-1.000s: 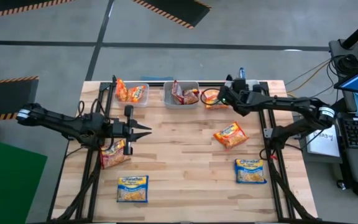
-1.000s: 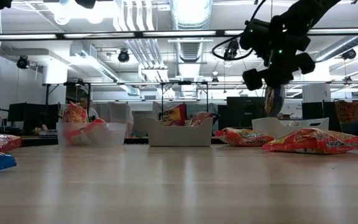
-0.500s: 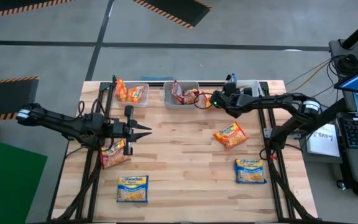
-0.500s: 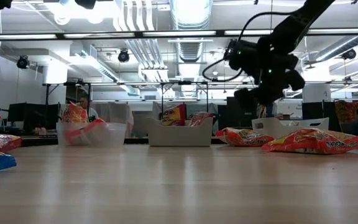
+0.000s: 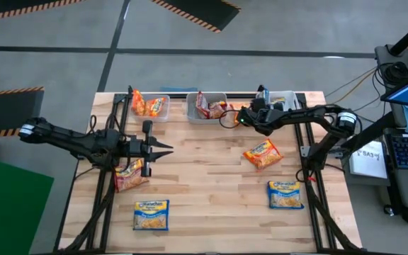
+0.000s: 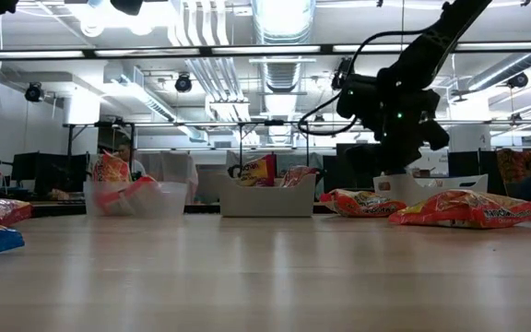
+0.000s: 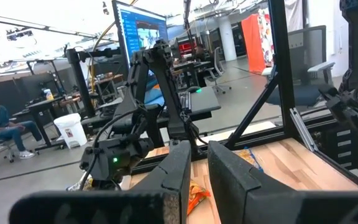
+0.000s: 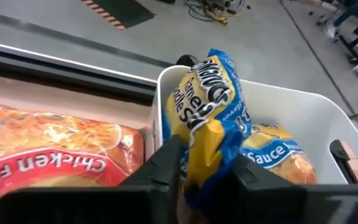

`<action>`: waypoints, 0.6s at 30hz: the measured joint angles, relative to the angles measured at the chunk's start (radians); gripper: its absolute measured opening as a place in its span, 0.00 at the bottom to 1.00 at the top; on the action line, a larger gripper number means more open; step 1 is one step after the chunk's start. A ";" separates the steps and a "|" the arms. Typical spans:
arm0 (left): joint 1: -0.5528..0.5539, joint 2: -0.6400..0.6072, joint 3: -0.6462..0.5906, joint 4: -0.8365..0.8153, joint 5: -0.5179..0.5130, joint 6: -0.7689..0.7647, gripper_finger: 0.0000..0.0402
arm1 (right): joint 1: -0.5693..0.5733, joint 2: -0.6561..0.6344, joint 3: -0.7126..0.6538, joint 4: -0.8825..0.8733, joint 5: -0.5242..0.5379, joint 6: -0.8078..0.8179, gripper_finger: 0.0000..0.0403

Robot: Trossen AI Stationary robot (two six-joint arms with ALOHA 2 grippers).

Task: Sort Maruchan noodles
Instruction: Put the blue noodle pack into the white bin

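Fingers (image 8: pixel 166 165) of the right gripper (image 8: pixel 194 177) pinch a blue-and-yellow noodle packet (image 8: pixel 213 118) over the white bin (image 8: pixel 303 112) at the table's far edge. Beside that bin lies a red chicken packet (image 8: pixel 55 149). Left gripper (image 5: pixel 163 149) hovers with its tips nearly together and empty, above bare table top.

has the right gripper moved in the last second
Yes. In the low view the right gripper has come down and shifted slightly left, staying at the right-hand bin.
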 joint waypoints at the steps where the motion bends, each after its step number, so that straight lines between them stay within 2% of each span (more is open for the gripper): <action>1: 0.000 0.000 0.000 0.000 0.000 0.000 0.10 | 0.000 -0.007 0.001 -0.004 -0.010 0.000 0.19; 5: 0.000 0.000 0.000 -0.006 0.000 0.000 0.10 | 0.000 -0.054 0.021 -0.039 -0.038 -0.004 0.24; 10: 0.000 0.000 0.000 -0.006 0.000 0.000 0.10 | 0.006 -0.145 0.057 -0.103 -0.075 -0.005 0.26; 15: 0.000 0.000 0.000 -0.006 0.000 0.000 0.10 | 0.020 -0.250 0.077 -0.106 -0.154 -0.006 0.26; 18: 0.000 0.000 0.000 -0.006 0.000 0.000 0.10 | 0.034 -0.309 0.080 -0.105 -0.240 -0.002 0.26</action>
